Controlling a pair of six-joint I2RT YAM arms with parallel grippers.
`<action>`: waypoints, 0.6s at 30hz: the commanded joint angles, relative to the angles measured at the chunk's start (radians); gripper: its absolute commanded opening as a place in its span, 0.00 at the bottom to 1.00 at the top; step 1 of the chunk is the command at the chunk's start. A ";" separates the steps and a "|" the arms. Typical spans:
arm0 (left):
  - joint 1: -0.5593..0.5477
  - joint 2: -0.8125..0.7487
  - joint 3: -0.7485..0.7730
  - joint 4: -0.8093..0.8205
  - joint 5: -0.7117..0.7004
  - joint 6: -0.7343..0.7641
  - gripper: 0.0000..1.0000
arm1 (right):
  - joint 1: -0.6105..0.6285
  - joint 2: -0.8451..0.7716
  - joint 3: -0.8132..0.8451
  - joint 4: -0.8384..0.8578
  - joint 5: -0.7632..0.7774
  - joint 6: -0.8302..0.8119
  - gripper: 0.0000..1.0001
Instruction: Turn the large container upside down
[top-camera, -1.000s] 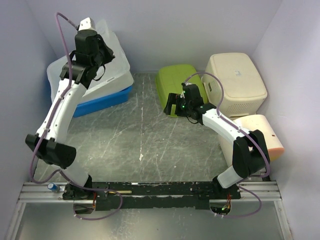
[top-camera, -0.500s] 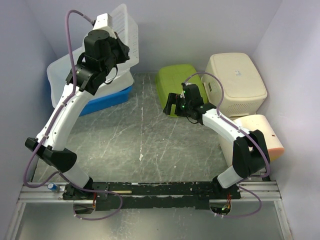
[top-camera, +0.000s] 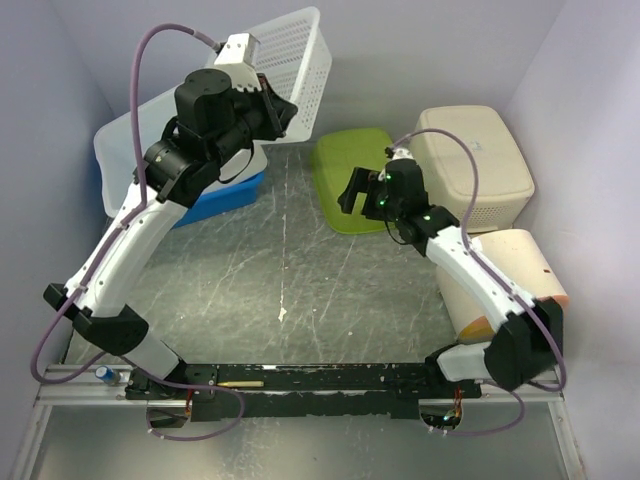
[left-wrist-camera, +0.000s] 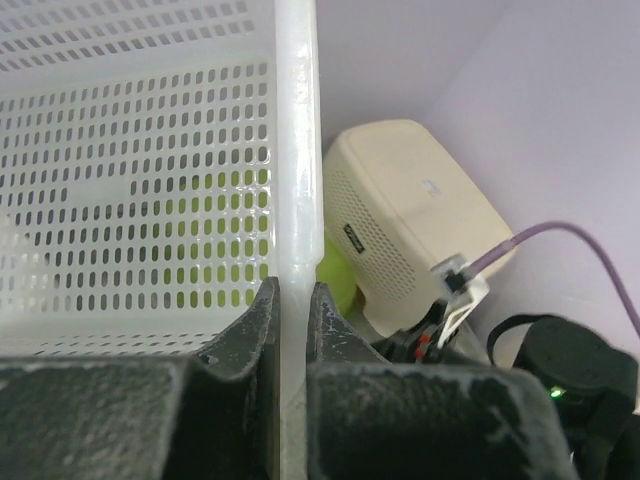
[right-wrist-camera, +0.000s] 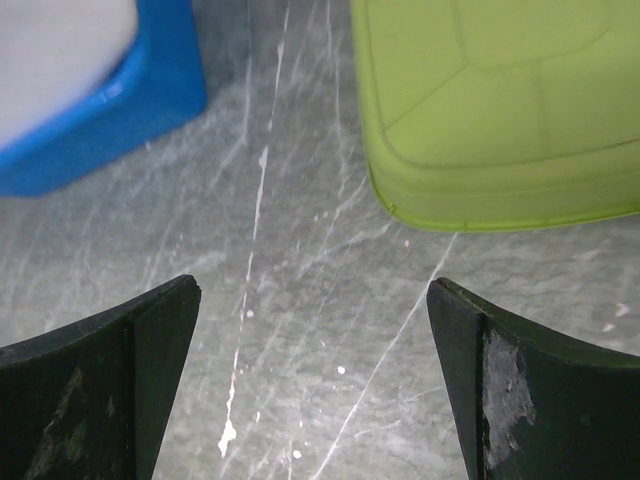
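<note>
High at back left, above the blue tub (top-camera: 225, 195): left jaws pinched shut on the rim of the large white mesh container (top-camera: 293, 52), tilted. Thin edge grip; it may twist loose mid-flip. Right jaws wide, empty, over tabletop (top-camera: 300, 270)
</note>
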 joint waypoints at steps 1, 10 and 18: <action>-0.038 -0.074 -0.018 0.074 0.172 -0.055 0.07 | -0.002 -0.151 0.053 -0.019 0.191 0.009 0.99; -0.072 -0.141 -0.061 0.129 0.273 -0.118 0.07 | -0.002 -0.389 0.080 -0.055 0.509 -0.008 0.99; -0.098 -0.197 -0.122 0.150 0.384 -0.201 0.07 | -0.002 -0.477 0.158 -0.125 0.660 -0.129 0.99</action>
